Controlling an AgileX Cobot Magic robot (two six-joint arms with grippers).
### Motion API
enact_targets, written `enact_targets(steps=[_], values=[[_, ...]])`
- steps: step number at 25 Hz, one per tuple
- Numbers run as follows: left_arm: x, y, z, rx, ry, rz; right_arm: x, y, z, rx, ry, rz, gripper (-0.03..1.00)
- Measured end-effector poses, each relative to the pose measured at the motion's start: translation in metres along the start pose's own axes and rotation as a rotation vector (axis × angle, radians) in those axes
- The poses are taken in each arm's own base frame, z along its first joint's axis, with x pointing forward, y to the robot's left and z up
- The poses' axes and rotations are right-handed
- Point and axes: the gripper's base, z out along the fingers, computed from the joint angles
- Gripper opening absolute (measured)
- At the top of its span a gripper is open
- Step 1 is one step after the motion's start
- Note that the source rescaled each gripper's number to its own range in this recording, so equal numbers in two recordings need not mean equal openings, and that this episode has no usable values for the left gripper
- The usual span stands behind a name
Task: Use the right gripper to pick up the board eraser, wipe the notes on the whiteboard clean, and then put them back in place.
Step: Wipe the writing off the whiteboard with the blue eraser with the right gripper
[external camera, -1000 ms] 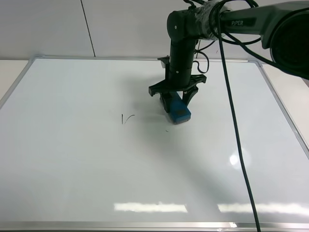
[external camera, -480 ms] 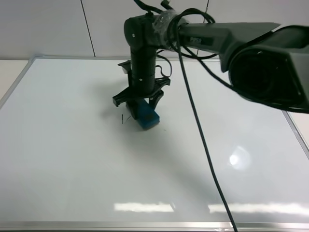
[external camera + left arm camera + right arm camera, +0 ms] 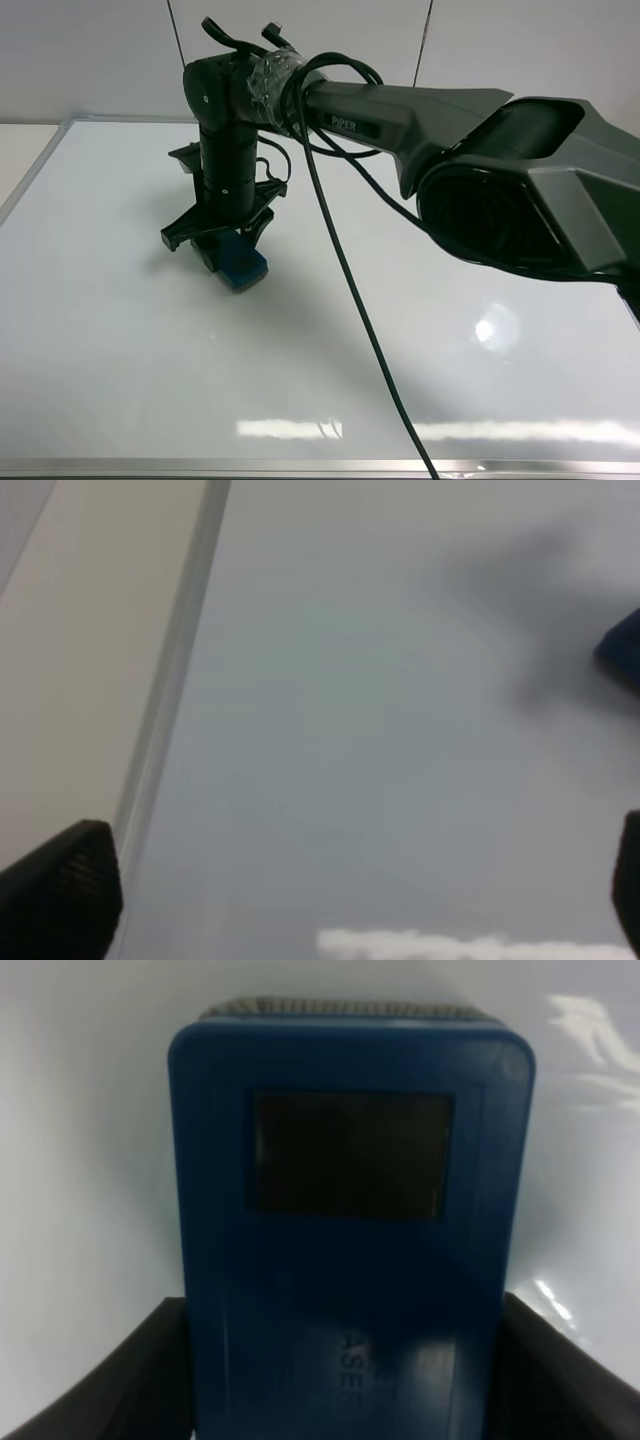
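Note:
The whiteboard (image 3: 120,340) fills most of the exterior view. My right gripper (image 3: 230,256) reaches across to the board's left half and is shut on the blue board eraser (image 3: 244,269), which is pressed on the board. In the right wrist view the eraser (image 3: 350,1240) sits between the two black fingers (image 3: 120,1380). No marker notes show on the board. My left gripper (image 3: 345,895) is open and empty over the board (image 3: 380,780), near its left frame (image 3: 170,680). A blue edge of the eraser (image 3: 622,652) shows there.
The right arm's long black link (image 3: 420,105) and a hanging black cable (image 3: 350,290) cross over the board's middle. A large black housing (image 3: 530,190) fills the right of the exterior view. A grey wall (image 3: 90,50) lies behind the board.
My right gripper has swept left across the board with the eraser. The short black strokes seen earlier near the middle no longer show.

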Motion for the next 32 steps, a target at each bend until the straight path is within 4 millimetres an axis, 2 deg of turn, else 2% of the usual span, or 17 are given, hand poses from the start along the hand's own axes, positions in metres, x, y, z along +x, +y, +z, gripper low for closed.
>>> enact_targets(steps=[6,14,21,25,32], values=[[0.0,0.0,0.0,0.0,0.0,0.001,0.0,0.0,0.0,0.002,0.0,0.008,0.0],[0.0,0.0,0.0,0.0,0.0,0.0,0.0,0.003,0.001,0.016,-0.007,0.167,0.0],[0.0,0.0,0.0,0.0,0.0,0.0,0.005,0.001,0.003,0.006,-0.014,0.204,0.0],[0.0,0.0,0.0,0.0,0.0,0.001,0.026,-0.006,0.0,0.01,0.042,0.237,0.0],[0.0,0.0,0.0,0.0,0.0,0.001,0.087,-0.039,-0.012,0.042,0.13,0.374,0.0]])
